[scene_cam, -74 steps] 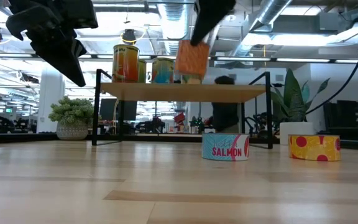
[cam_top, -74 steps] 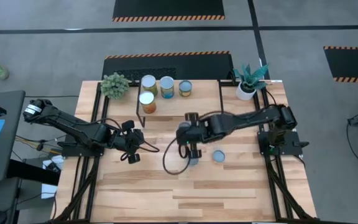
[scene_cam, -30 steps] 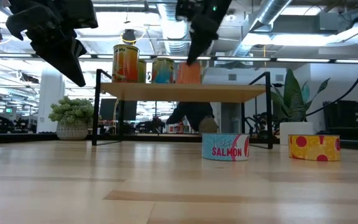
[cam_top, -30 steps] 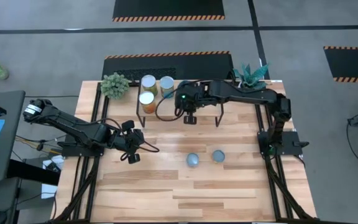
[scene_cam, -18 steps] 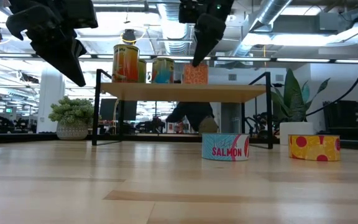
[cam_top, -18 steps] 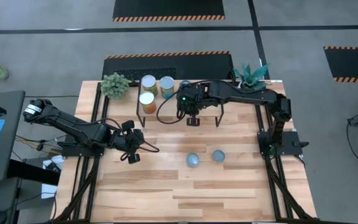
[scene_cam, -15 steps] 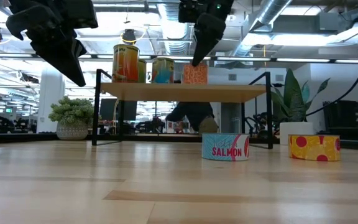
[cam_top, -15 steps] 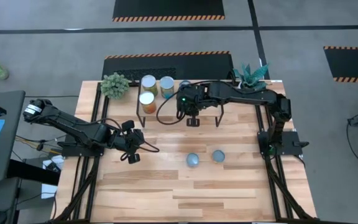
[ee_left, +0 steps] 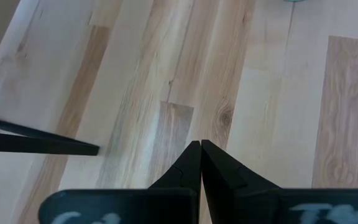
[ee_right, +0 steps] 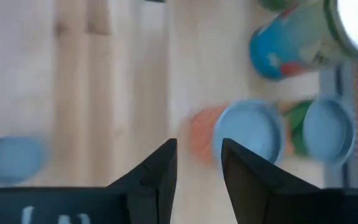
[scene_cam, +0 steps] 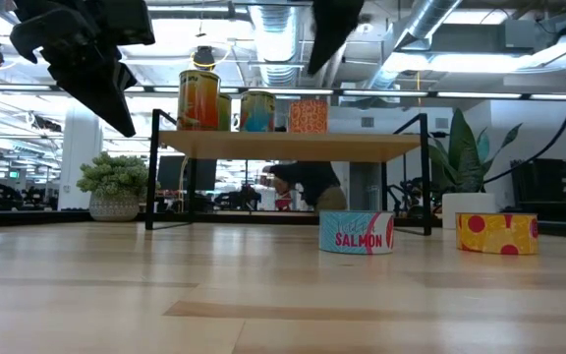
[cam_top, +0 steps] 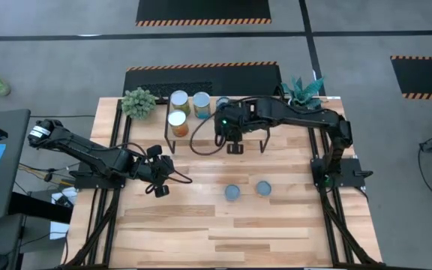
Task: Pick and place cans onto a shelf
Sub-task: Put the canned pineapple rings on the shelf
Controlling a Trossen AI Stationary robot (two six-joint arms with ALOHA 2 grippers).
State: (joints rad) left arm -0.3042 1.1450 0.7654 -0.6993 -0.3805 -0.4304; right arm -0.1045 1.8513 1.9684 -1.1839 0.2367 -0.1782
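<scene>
The shelf [cam_top: 201, 133] [scene_cam: 293, 147] stands at the table's far middle. On it stand several cans: an orange-and-yellow one [scene_cam: 198, 99], a blue one [scene_cam: 256, 110] and an orange one [scene_cam: 308, 115] with a pale blue top [ee_right: 247, 134]. My right gripper [ee_right: 197, 163] [scene_cam: 332, 29] hangs open above the orange can, apart from it. Two low cans rest on the table nearer the front: a salmon tin [scene_cam: 356, 232] and a yellow, red-dotted one [scene_cam: 497, 233]. My left gripper [ee_left: 201, 163] [cam_top: 160, 187] waits shut over the table's left part.
A bushy green plant [cam_top: 139, 103] stands at the shelf's left end. A leafy plant in a white pot [cam_top: 298, 103] stands at its right end. The shelf's black legs [scene_cam: 153, 167] reach the table. Bare wood lies along the near edge [cam_top: 223, 240].
My right gripper has let go of the orange can, which now stands upright on the shelf. The gripper has then risen above the can and drawn slightly toward the table's near edge.
</scene>
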